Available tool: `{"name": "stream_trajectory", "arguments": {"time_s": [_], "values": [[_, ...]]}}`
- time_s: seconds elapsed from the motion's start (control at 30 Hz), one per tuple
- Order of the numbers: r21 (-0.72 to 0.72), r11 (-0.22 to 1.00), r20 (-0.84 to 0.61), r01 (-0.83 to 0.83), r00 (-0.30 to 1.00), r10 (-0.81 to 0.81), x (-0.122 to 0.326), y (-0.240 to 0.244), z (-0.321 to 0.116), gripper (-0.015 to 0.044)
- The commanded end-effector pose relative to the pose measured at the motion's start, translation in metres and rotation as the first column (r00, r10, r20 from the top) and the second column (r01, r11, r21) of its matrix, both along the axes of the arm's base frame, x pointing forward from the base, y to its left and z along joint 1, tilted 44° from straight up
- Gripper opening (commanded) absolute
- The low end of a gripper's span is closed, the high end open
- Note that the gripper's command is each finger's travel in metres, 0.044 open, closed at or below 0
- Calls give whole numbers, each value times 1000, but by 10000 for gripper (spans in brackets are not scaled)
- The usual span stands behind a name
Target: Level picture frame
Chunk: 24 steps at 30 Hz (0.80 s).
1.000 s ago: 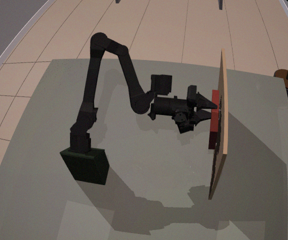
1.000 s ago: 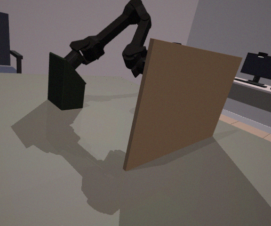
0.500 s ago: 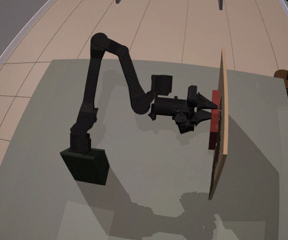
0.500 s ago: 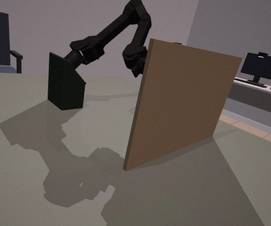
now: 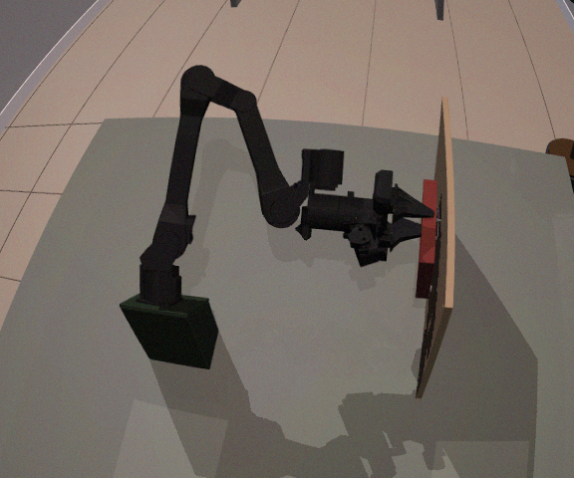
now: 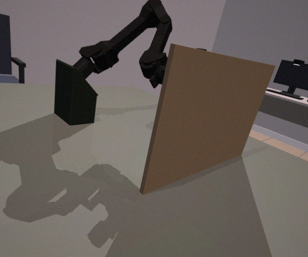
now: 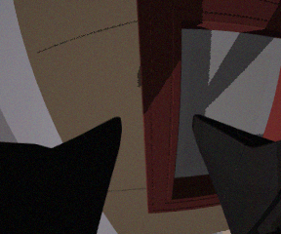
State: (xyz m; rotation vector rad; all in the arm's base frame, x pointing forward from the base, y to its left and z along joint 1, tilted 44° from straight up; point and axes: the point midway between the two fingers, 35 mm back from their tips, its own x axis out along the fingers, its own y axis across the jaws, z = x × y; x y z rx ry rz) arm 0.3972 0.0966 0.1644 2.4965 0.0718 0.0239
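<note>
The red picture frame [image 5: 428, 249] [image 7: 160, 146] hangs on the gripper side of the upright tan board [image 5: 447, 257] [image 6: 212, 110] [image 7: 92, 88]. In the wrist view its left bar leans slightly and its bottom edge rises a little to the right; how far it is off level is hard to judge, as the camera may be tilted. My gripper [image 5: 428, 222] [image 7: 157, 122] is open. Its fingertips reach the frame, one on each side of the left bar in the wrist view, with gaps showing beside the bar. The screw and notched strip are hidden.
The board stands upright just beyond my fingertips. The arm rises from a dark green base block [image 5: 184, 334] [image 6: 74, 96] on the grey-green table [image 5: 297, 329] [image 6: 24, 99]. A potted plant [image 5: 570, 159] stands beyond the table. A desk with a monitor [image 6: 299, 74] is in the background.
</note>
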Motion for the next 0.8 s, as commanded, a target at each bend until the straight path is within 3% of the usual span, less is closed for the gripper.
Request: {"name": "stream_trajectory", "arguments": {"time_s": [0.0,0.77], "values": [[-6,1000,0,-3,1000,3,0,1,0,227],[-6,1000,0,-3,1000,3,0,1,0,73]]}}
